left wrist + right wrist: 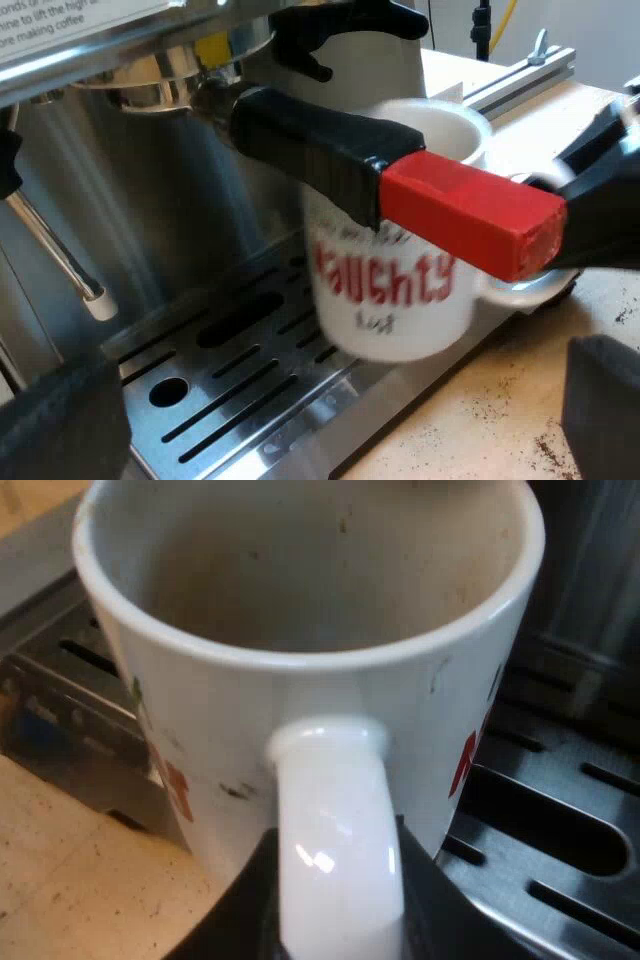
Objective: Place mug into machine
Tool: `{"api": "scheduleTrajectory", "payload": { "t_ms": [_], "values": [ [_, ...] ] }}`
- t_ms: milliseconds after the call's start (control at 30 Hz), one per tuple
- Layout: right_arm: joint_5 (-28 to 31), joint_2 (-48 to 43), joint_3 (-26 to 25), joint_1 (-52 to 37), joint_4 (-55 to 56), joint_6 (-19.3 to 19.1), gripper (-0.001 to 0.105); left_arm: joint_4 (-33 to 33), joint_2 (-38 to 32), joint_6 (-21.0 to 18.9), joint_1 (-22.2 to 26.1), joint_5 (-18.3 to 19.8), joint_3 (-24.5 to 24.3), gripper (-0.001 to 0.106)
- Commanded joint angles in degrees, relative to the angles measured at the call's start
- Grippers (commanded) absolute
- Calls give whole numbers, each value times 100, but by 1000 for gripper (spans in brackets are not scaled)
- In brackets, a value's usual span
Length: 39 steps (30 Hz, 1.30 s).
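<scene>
— Any writing to read?

— The white ceramic mug (395, 300) carries red letters, "aughty". The letter before them sits behind the holder's handle. A small dark word beneath looks like "list". A white label (70, 20) on the stainless-steel espresso machine (150, 200) has black print, of which I can read "to lift the high" and "making coffee".

— What about the surface and the room?

— There is a pale wooden table (480, 420) dotted with dark coffee grounds. Beyond the machine are an aluminium rail (520, 75) and a yellow cable (505, 25).

— What is inside the mug?

— Bare white glaze with a faint brownish stain and a few specks.

— Where is it?

— It is at the machine's front, over the edge of the slotted metal drip tray (290, 445) where it meets the table. It is below the black holder handle with the red end (390, 180), which is locked into the machine. I cannot tell whether its base touches the tray.

— And the hands?

— The right gripper (340, 920) has its black fingers clamped on either side of the mug's white handle. The left gripper (335, 400) is spread wide near the tray's front, holding nothing.
</scene>
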Motion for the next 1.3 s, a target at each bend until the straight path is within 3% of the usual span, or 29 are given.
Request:
{"api": "scheduleTrajectory", "payload": {
  "t_ms": [33, 400, 500, 567, 600, 700, 1067, 1300],
  "values": [
    [35, 96, -245, 19, -328, -20, 0, -100, -2, 14, -23, 17, -15, 89],
    [210, 613, -772, 19, -340, -5, 0, -100, -2, 14, -23, 57, -15, 89],
    [210, 613, -773, 19, -458, -5, 22, -100, -2, 14, -23, 59, -15, 89],
    [210, 613, -773, 19, -457, -5, 30, -100, -2, 14, -23, 59, -15, 89],
    [210, 613, -773, 19, -457, -5, 44, -100, -2, 14, -23, 59, -15, 89],
    [210, 512, -773, 63, -419, -5, 54, -100, -2, 14, -23, 59, -15, 89],
    [336, -281, 54, 135, -485, 290, 54, -100, -2, 14, -23, 59, -15, 89],
    [337, -80, 419, 135, -1234, 468, 54, -100, -2, 14, -23, 59, -15, 89]
  ]
}}
